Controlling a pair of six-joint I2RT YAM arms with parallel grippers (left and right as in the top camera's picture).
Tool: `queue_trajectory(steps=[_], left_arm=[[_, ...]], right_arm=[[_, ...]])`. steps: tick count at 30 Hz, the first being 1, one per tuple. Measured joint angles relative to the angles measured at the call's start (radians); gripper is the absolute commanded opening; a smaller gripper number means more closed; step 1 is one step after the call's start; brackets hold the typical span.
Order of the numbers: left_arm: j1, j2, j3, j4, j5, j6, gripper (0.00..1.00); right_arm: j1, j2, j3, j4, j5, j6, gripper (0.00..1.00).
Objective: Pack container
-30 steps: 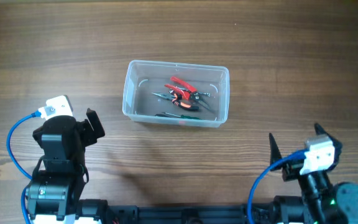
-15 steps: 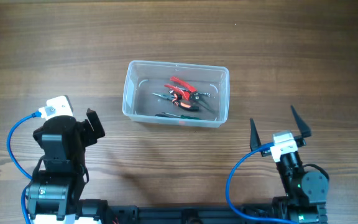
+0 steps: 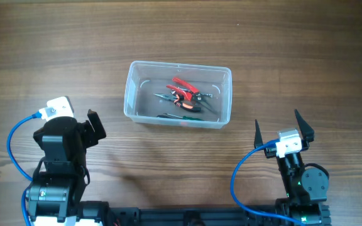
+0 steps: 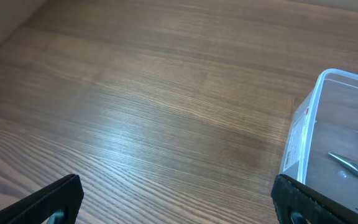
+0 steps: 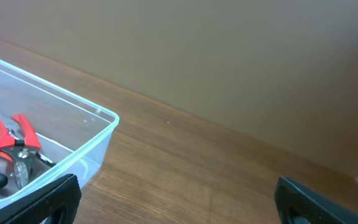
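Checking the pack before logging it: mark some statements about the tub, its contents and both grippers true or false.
1. The container holds red-handled pliers. True.
2. The right gripper is shut on a tool. False: it is open and empty, set apart from the container.
3. The left gripper is open and holds nothing. True.
4. A lid covers the container. False: its top is open and no lid is in view.
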Motion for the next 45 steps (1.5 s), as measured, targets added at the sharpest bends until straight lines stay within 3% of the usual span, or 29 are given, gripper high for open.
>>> queue_trajectory(steps=[31, 37, 42, 45], left_arm=[[-0.002, -0.012, 0.0, -0.039, 0.015, -0.002, 1.0], [-0.002, -0.362, -0.07, -0.039, 0.278, -0.004, 1.0], [-0.002, -0.596, -0.286, 0.18, 0.297, -0.003, 1.0], [0.002, -0.633, -0.463, 0.43, 0.293, -0.003, 1.0]], right_arm=[[0.0, 0.0, 0.0, 0.0, 0.003, 0.003, 1.0], [0.0, -0.003, 0.0, 0.0, 0.004, 0.003, 1.0], [0.0, -0.003, 0.0, 0.0, 0.007, 0.003, 1.0], [0.0, -0.003, 0.0, 0.0, 0.007, 0.003, 1.0]])
